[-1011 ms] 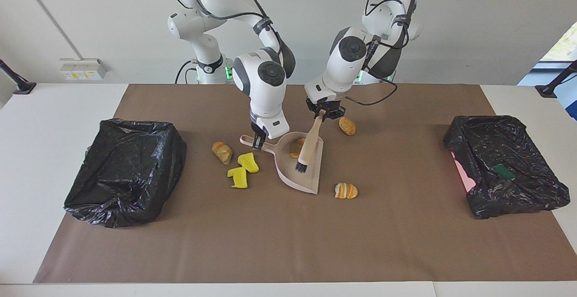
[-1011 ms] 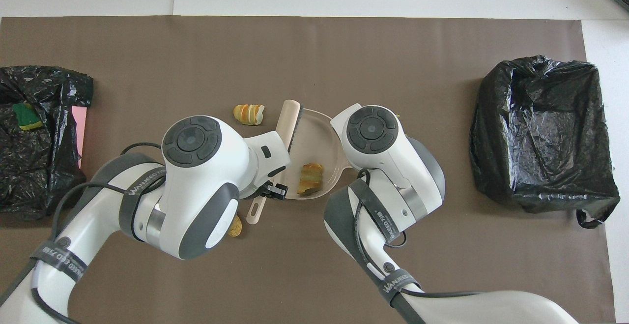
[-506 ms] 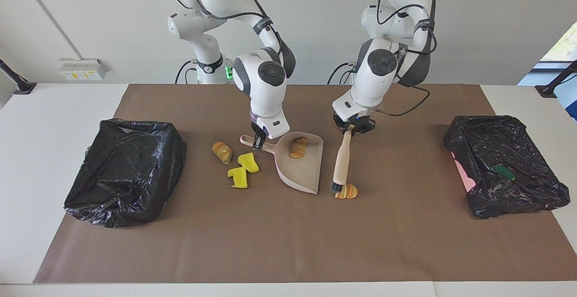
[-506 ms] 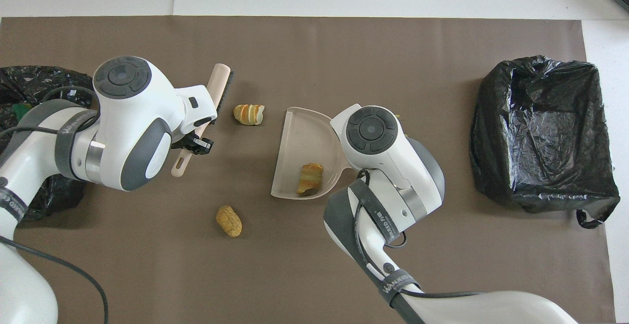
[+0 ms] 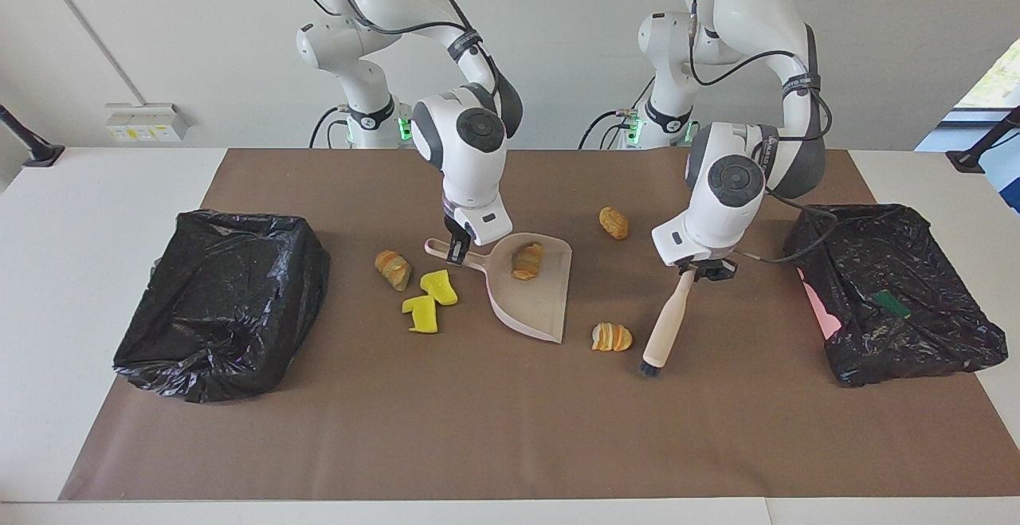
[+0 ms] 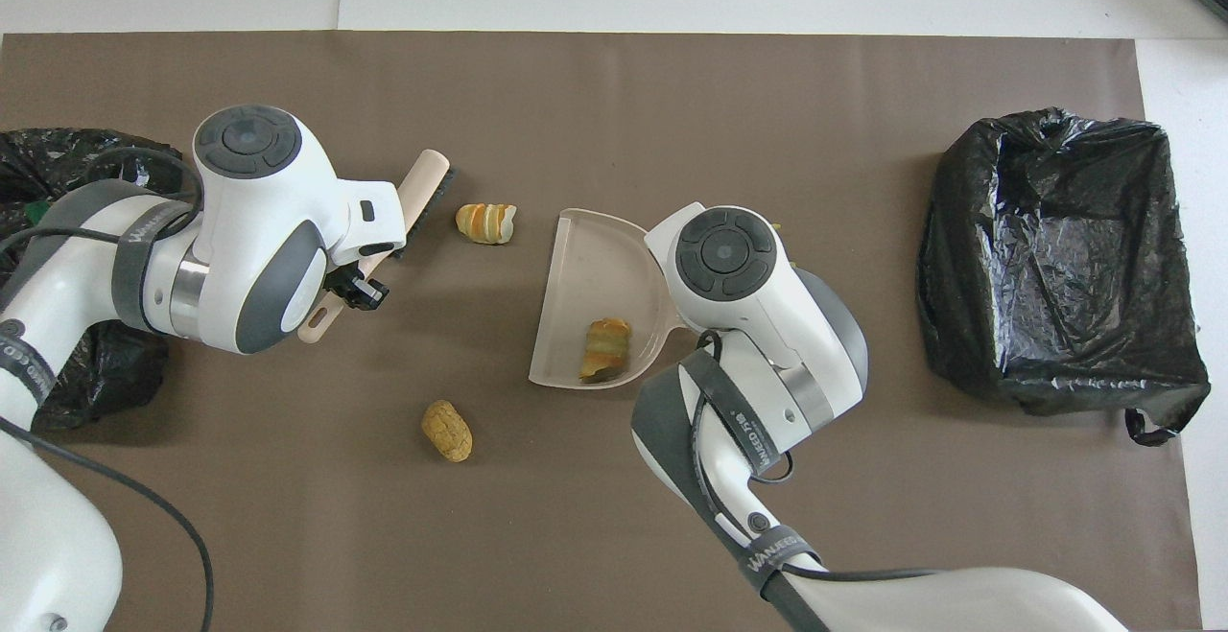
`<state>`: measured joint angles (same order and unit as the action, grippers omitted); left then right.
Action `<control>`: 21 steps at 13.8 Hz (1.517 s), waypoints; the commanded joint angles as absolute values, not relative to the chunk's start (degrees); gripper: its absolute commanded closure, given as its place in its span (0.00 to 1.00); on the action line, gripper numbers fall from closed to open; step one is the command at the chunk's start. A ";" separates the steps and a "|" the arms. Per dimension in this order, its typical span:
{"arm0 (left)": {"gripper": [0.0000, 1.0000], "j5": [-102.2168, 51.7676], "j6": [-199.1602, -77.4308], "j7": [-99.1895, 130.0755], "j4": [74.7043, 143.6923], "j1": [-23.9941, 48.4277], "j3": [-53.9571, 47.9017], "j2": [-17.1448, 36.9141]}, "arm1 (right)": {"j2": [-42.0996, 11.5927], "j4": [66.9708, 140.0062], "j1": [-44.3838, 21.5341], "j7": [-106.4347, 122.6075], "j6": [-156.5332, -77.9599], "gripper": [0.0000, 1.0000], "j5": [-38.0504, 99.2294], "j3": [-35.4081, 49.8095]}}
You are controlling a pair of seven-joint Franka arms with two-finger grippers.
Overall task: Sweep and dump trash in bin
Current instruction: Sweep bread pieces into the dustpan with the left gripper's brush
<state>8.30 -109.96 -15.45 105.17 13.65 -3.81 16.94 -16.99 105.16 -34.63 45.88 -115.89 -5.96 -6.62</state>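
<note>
My right gripper (image 5: 457,250) is shut on the handle of the pale pink dustpan (image 5: 542,302), which lies flat on the mat with one golden-brown scrap of trash (image 5: 527,260) in it. My left gripper (image 5: 692,272) is shut on the handle of the beige brush (image 5: 665,322). The brush slants down, and its black bristles (image 5: 649,367) are at the mat beside a striped pastry scrap (image 5: 612,337). Another brown scrap (image 5: 613,222) lies nearer the robots. A brown lump (image 5: 394,268) and two yellow chunks (image 5: 430,300) lie beside the dustpan toward the right arm's end.
A bin lined with a black bag (image 5: 223,302) stands at the right arm's end of the brown mat (image 5: 510,429). A second black-bagged bin (image 5: 892,294), with a green item and a pink patch, stands at the left arm's end.
My left arm swung the brush out of the dustpan toward its own end of the table, past the striped scrap. The right arm and dustpan stayed still.
</note>
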 commanded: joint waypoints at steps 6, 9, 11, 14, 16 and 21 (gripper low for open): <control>1.00 1.95 -107.24 -20.66 111.97 23.98 -3.87 11.69 | -17.23 105.38 -34.63 46.14 -117.07 1.00 -7.21 -6.33; 1.00 -2.80 -105.65 -17.32 111.45 25.22 -3.95 10.21 | -17.23 105.38 -34.63 46.14 -116.98 1.00 -7.21 -6.33; 1.00 -7.10 -105.64 -12.17 111.27 25.49 -3.87 8.79 | -17.23 105.38 -34.63 46.14 -116.98 1.00 -7.12 -6.33; 1.00 -7.73 -102.68 -0.92 111.62 25.49 -3.78 6.69 | -16.79 105.99 -34.63 47.10 -116.11 1.00 -6.68 -6.33; 1.00 -7.65 -95.22 14.24 112.06 25.58 -3.69 4.49 | -16.52 106.53 -34.80 47.20 -116.02 1.00 -6.06 -6.15; 1.00 -5.63 -93.78 38.54 118.02 29.78 -3.78 0.19 | -12.93 106.61 -35.51 61.83 -110.76 1.00 -7.29 -6.15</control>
<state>-6.56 -93.77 30.97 113.14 27.40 -4.56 4.20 -16.35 105.32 -36.33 54.23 -113.73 -6.00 -6.52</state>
